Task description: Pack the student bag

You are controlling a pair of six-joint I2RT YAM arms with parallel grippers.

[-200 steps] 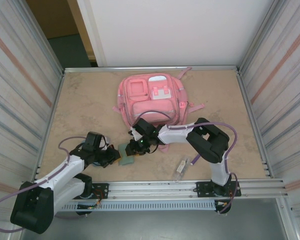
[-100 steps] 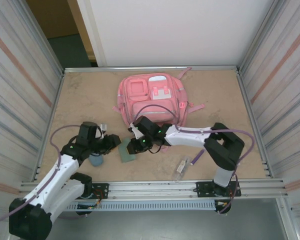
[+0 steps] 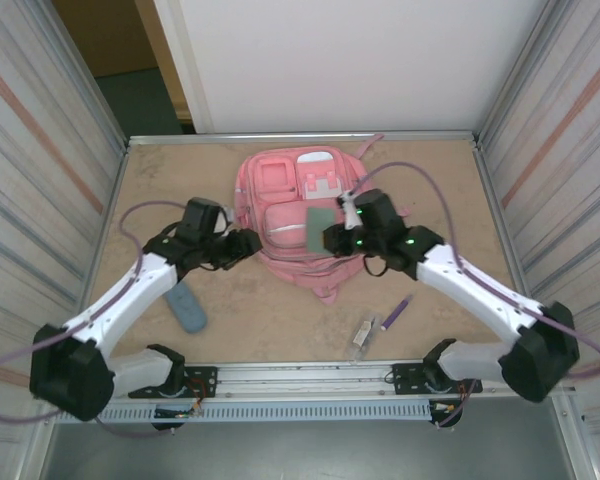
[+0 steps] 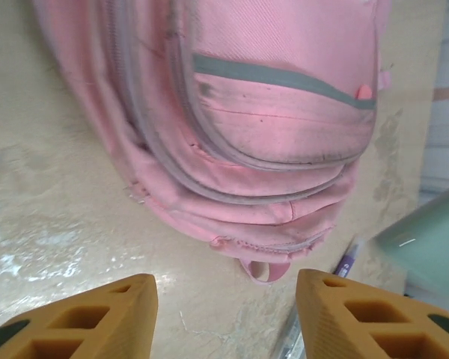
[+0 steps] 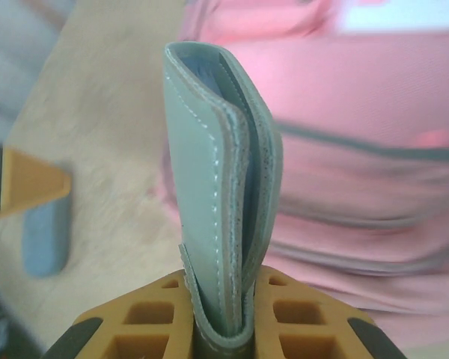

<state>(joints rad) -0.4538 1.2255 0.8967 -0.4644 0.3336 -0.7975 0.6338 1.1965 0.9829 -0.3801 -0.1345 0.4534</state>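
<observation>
The pink student bag (image 3: 280,185) lies flat at the back middle of the table, front pockets up. My right gripper (image 3: 338,237) hangs over its middle, shut on a folded green wallet (image 3: 320,228). In the right wrist view the wallet (image 5: 217,187) stands upright, pinched between the orange fingers of my right gripper (image 5: 221,314), with the bag (image 5: 359,149) behind it. My left gripper (image 3: 248,243) is open at the bag's left side. In the left wrist view its gripper (image 4: 226,314) has bare table between its fingers, and the bag's (image 4: 269,112) lower edge and small loop lie just beyond.
A blue-grey case (image 3: 185,307) lies on the table at the front left, also seen as case (image 5: 46,235). A purple pen (image 3: 396,313) and a clear packet (image 3: 361,335) lie at the front right. Metal walls close in both sides; a rail runs along the front.
My right gripper has lifted the green wallet from the table at the bag's near edge to above the bag. My left arm has swung back to the bag's left side, leaving the blue-grey case on the table.
</observation>
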